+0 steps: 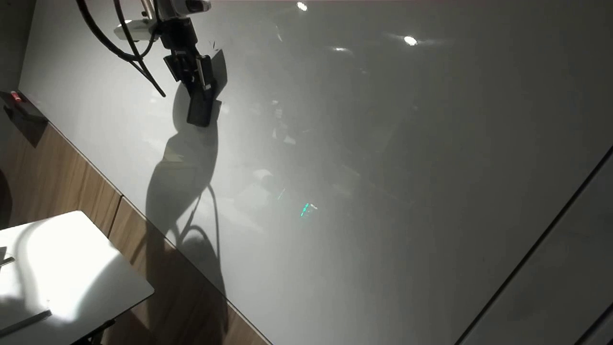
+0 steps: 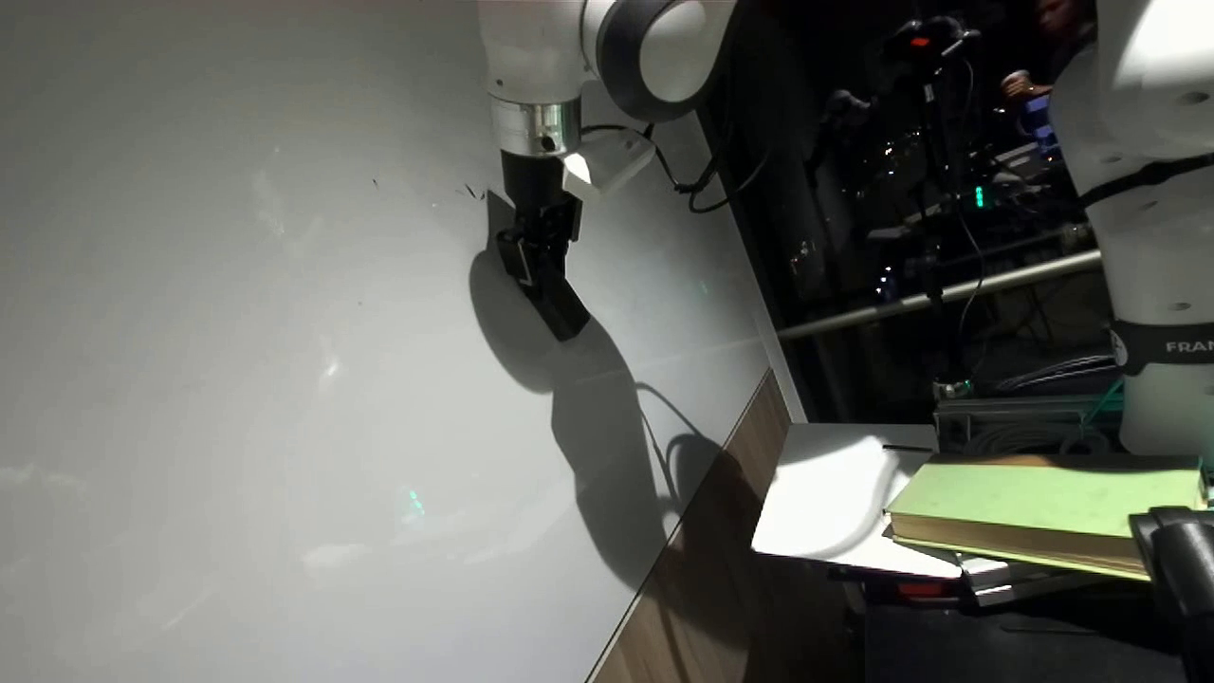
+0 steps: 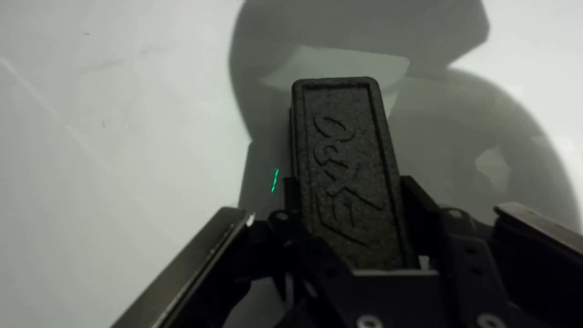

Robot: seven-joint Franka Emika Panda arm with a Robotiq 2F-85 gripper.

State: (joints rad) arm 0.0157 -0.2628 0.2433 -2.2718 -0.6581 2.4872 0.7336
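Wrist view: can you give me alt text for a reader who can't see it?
A dark, lettered rectangular eraser is clamped in the black gripper. Behind it, a glossy white surface carries grey shadows and a small green streak.

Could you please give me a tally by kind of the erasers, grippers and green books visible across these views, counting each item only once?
Eraser: 1, dark, held in the gripper
Gripper: 1
Green book: 1, seen in an exterior view
Total: 3
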